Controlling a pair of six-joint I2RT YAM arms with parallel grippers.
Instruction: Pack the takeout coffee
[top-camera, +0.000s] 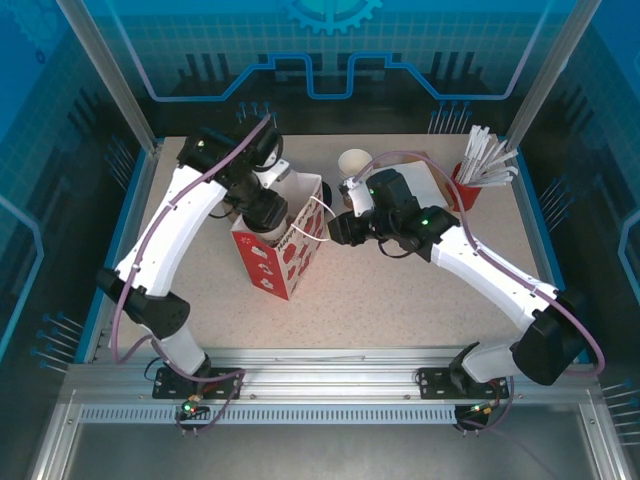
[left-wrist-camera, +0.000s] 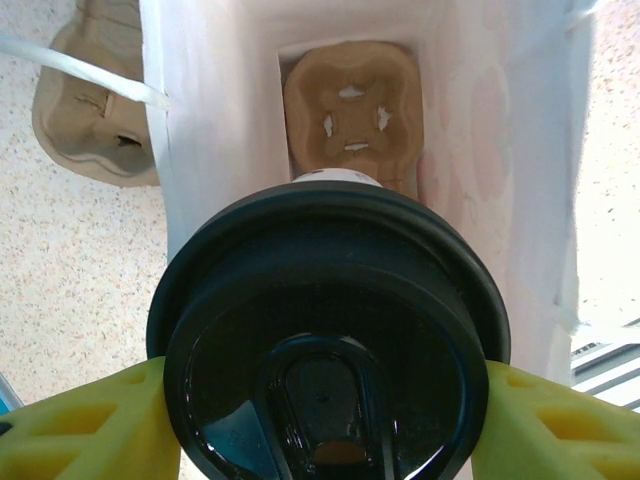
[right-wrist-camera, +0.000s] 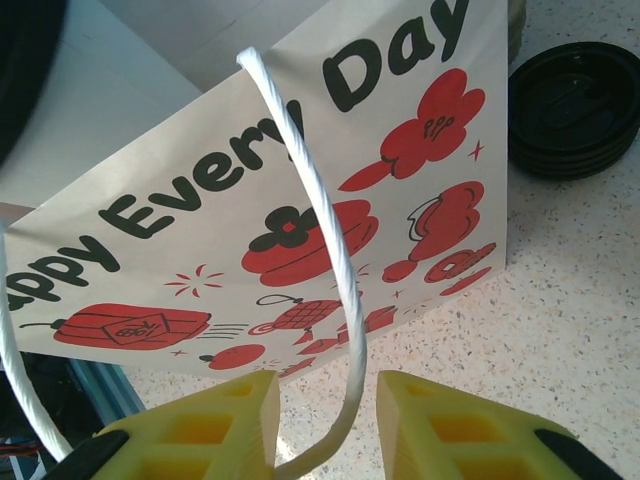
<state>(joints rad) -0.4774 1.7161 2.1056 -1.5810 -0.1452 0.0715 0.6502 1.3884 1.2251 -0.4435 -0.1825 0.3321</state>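
My left end effector (left-wrist-camera: 325, 405), clamped on the takeout coffee (left-wrist-camera: 325, 290) at its black lid, holds it at the mouth of the paper bag (left-wrist-camera: 480, 150). A cardboard cup carrier (left-wrist-camera: 352, 110) lies at the bottom. My right end effector (right-wrist-camera: 328, 420), pads apart, straddles the cord handle (right-wrist-camera: 330, 250). Risk: if the bag shifts, the cup may snag its wall.

1. Top view: bright, even overhead light falls on the speckled beige tabletop (top-camera: 400, 300), with only soft, short shadows under the white robot arms (top-camera: 500, 270); the blue enclosure walls (top-camera: 40, 200) at the frame edges are dimmer
2. Left wrist view: the glossy round black plastic lid (left-wrist-camera: 330, 300) shows pale reflections low in the frame; the inside of the white paper bag with red print (left-wrist-camera: 480, 150) is washed out at right
3. Right wrist view: the bag's print is sharp at centre, with a dark blur in the upper left corner
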